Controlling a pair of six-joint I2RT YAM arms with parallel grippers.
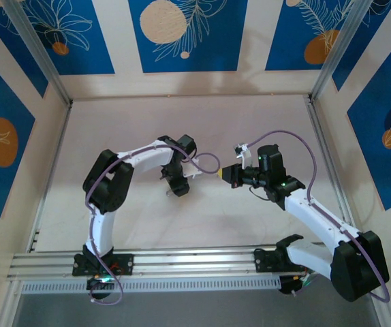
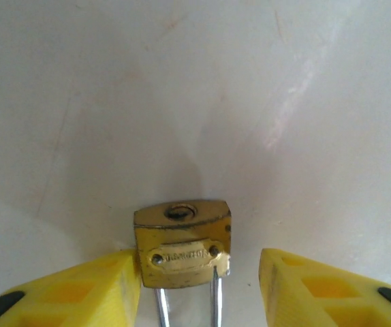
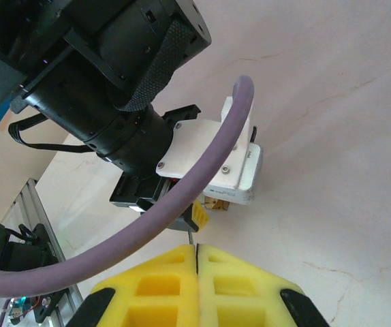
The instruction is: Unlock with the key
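Pressed flat together at the bottom of the right wrist view, the right jaws clamp the key (image 3: 190, 238). Only a thin grey sliver of its blade pokes out from the seam between the yellow fingers (image 3: 161, 279). Its head is buried in the pads, and its tip is too fine to read. Such a key is likely light, stiff and slick, and apt to swivel under a sideways push. The flat head looks the sound place to hold, leaving the blade free. Just beyond the blade, the left arm's wrist hangs over the pale desk (image 3: 345, 136). A purple cable (image 3: 209, 163) loops in front of it, and what it carries is largely masked from this side. Seen from the left wrist, the left jaws stand apart around a small brass padlock (image 2: 182, 251): one finger (image 2: 80, 293) touches its side, the other sits clear. The keyhole (image 2: 180, 212) lies on the far end of the body. The shackle (image 2: 161, 306) is cut off at the frame's lower edge, so whether anything grips it there cannot be told.
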